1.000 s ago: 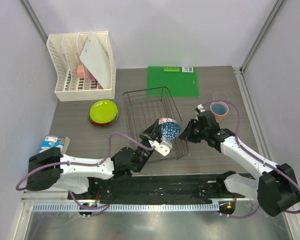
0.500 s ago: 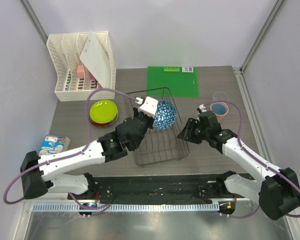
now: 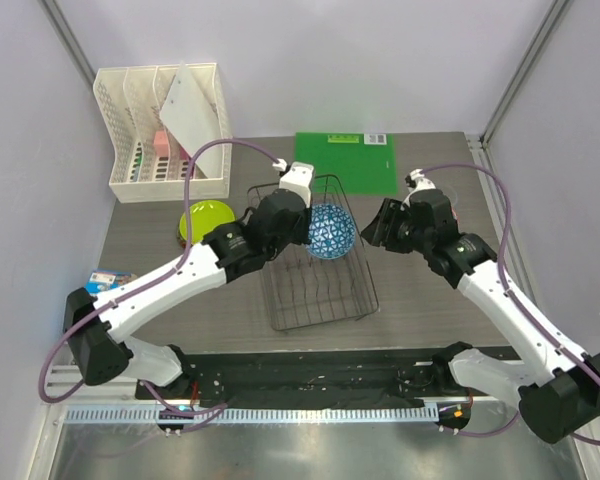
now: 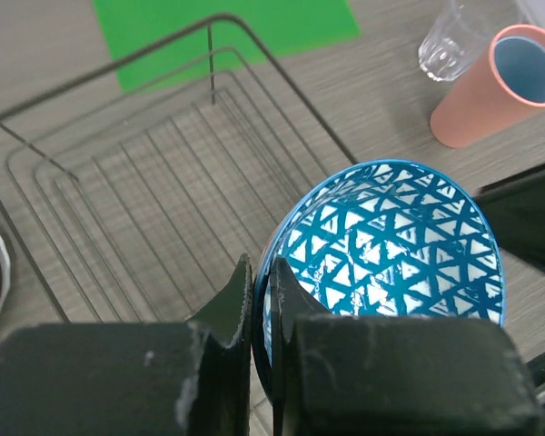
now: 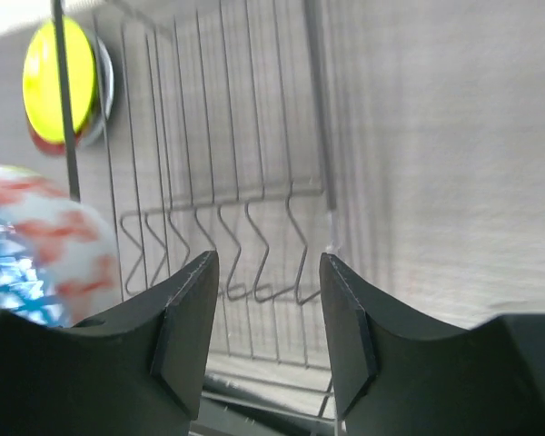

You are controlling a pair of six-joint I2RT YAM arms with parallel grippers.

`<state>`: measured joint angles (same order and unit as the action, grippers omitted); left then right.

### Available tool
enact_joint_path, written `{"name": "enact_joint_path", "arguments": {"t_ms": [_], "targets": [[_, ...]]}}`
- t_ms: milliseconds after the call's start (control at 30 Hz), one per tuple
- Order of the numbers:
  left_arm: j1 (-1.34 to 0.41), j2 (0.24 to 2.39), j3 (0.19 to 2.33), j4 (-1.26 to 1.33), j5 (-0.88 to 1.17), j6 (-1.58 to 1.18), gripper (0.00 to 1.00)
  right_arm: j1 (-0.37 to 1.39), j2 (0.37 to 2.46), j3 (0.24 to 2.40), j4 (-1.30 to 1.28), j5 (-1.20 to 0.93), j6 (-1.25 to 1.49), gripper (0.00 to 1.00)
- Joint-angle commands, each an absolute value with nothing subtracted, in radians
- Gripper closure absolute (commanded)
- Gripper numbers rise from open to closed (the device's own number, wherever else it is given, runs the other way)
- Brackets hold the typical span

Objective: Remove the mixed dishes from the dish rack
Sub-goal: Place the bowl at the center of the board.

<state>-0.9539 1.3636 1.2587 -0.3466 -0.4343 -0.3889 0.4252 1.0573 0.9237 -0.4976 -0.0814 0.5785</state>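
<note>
My left gripper (image 3: pixel 305 222) is shut on the rim of the blue-and-white patterned bowl (image 3: pixel 332 231) and holds it tilted in the air over the far part of the dark wire dish rack (image 3: pixel 318 290). In the left wrist view the fingertips (image 4: pixel 262 282) pinch the bowl's wall (image 4: pixel 391 245) above the rack (image 4: pixel 163 173), which holds no dishes. The salmon-pink cup (image 4: pixel 490 82) and the glass tumbler (image 4: pixel 454 36) stand right of the rack. My right gripper (image 3: pixel 377 226) is open and empty beside the rack's right side (image 5: pixel 245 227). The yellow-green plate (image 3: pixel 202 217) tops a stack left of the rack.
A white lattice file organizer (image 3: pixel 165 130) stands at the back left. A green mat (image 3: pixel 345 165) lies behind the rack. A small blue packet (image 3: pixel 105 281) lies near the left edge. The right arm hides the cup in the top view.
My left arm has lowered the bowl slightly and carried it a little further toward the rack's far end. My right arm has risen and moved back over the cup, and its gripper has opened.
</note>
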Motion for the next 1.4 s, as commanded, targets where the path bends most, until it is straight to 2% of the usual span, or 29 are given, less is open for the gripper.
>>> {"name": "enact_joint_path", "arguments": {"t_ms": [0,100,400,667,933,1033,1067,1167,1267,1300,1367], "targets": [[-0.878,1.414,1.383,-0.463,-0.295,-0.521,1.0,0.423,0.999,1.029,-0.587,0.069,0.496,0.46],[-0.856,1.45,1.419,-0.495,-0.261,-0.54,1.0,0.425,0.968,1.037,-0.594,0.084,0.495,0.46],[-0.856,1.477,1.416,-0.474,-0.189,-0.575,1.0,0.423,0.971,1.017,-0.49,-0.106,0.564,0.46],[-0.856,1.496,1.407,-0.459,-0.161,-0.58,1.0,0.423,1.003,0.977,-0.361,-0.235,0.632,0.46],[-0.857,1.493,1.388,-0.426,-0.134,-0.574,1.0,0.431,1.075,0.943,-0.362,-0.313,0.62,0.5],[-0.857,1.488,1.387,-0.417,-0.127,-0.572,1.0,0.433,1.101,0.948,-0.391,-0.302,0.608,0.57],[-0.857,1.485,1.387,-0.417,-0.129,-0.568,1.0,0.431,1.101,0.945,-0.396,-0.296,0.606,0.71],[-0.857,1.48,1.385,-0.416,-0.135,-0.555,1.0,0.433,1.091,0.94,-0.399,-0.275,0.606,0.99],[-0.857,1.467,1.373,-0.407,-0.141,-0.549,1.0,0.431,1.08,0.948,-0.402,-0.268,0.601,0.99],[-0.857,1.46,1.371,-0.407,-0.146,-0.545,0.89,0.431,1.074,0.95,-0.408,-0.261,0.598,0.99],[-0.857,1.453,1.376,-0.414,-0.161,-0.529,0.6,0.431,1.045,0.962,-0.419,-0.215,0.597,0.99]]}}
